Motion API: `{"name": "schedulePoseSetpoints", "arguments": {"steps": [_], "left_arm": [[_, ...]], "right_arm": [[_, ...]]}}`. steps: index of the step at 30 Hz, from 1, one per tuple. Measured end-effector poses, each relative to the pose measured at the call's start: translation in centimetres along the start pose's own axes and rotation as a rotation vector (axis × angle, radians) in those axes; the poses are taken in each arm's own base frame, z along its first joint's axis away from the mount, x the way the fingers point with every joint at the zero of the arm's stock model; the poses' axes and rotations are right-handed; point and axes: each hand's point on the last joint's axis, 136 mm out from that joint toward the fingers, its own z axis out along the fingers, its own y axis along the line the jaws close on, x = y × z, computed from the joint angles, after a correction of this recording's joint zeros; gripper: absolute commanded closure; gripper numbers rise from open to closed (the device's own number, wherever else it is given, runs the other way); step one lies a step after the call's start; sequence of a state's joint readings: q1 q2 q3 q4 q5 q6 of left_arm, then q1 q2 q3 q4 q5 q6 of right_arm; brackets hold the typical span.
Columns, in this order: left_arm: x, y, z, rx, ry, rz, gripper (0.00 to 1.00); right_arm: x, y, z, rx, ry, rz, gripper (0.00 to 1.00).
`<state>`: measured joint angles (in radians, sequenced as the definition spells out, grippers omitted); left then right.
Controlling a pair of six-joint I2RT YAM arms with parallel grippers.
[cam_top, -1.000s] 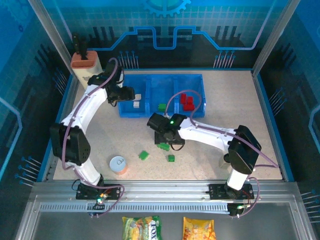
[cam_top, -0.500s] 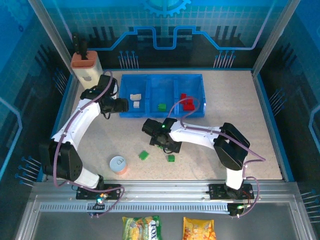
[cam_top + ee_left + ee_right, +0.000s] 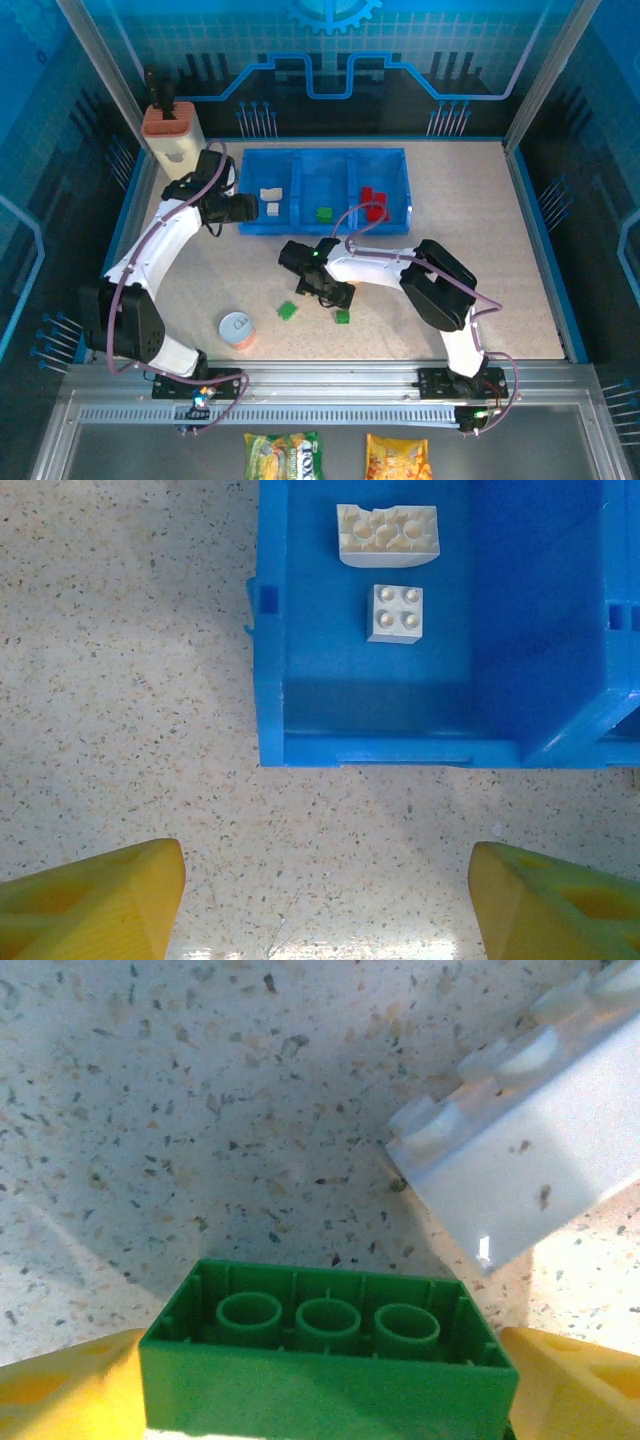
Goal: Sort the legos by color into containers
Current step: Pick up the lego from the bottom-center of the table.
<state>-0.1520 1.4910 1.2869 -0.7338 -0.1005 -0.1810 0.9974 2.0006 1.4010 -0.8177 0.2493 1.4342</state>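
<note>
Right wrist view: right gripper [image 3: 325,1375] straddles a green lego [image 3: 320,1335], still open, hollow underside showing, on the table [image 3: 150,1110] just beside a white lego [image 3: 520,1160]. Left wrist view: left gripper [image 3: 325,885] gapes empty, near the blue tray [image 3: 270,680], whose left compartment holds two cream legos [image 3: 388,535].

Green-yellow snack packet [image 3: 284,455]: white lettering, only "TO" legible. Orange packet [image 3: 398,457]: print unreadable.
</note>
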Motion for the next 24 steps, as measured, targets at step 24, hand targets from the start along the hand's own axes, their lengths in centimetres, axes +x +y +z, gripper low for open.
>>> {"name": "schedulePoseSetpoints", "arguments": {"steps": [24], "left_arm": [[-0.18, 0.06, 0.01, 0.003, -0.006, -0.004, 0.24]], "right_arm": [[-0.36, 0.04, -0.24, 0.02, -0.023, -0.008, 0.31]]}}
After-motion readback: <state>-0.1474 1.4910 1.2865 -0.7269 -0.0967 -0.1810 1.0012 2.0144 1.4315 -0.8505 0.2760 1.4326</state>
